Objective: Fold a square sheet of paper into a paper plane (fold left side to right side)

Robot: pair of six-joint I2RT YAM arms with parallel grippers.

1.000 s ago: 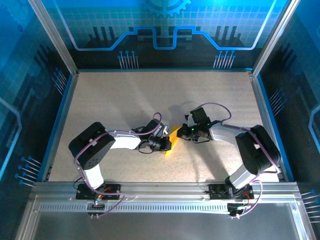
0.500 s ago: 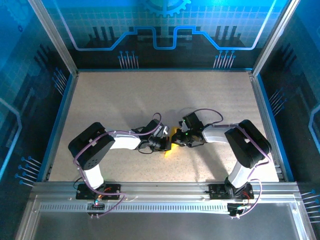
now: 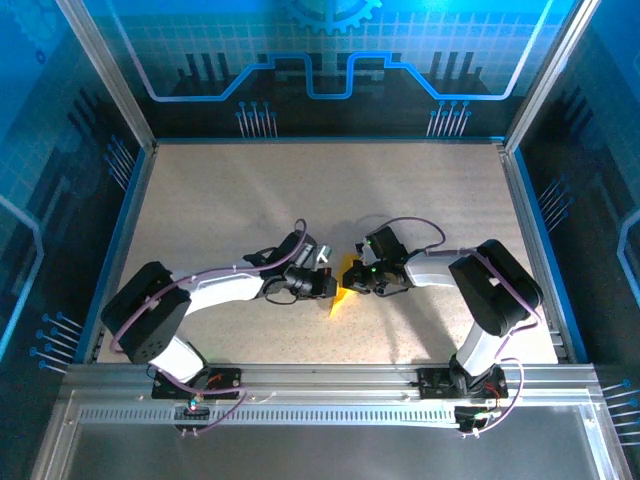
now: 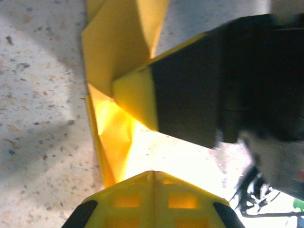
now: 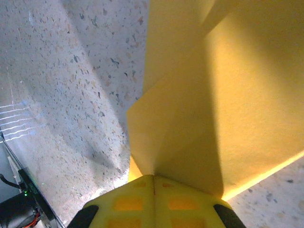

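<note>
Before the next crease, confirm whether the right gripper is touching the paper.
Touching. The right wrist view shows the paper running straight into the right gripper, pressed under the tips of its shut jaws.

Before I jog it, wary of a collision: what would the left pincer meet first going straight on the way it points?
Probably the folded yellow paper at its tips, then the right pincer just beyond.

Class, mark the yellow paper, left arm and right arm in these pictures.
yellow paper (image 5: 213, 95), right wrist view, on its flat flap.
left arm (image 3: 225, 286), top view, on its white forearm.
right arm (image 3: 436, 268), top view, on its white forearm.
</note>
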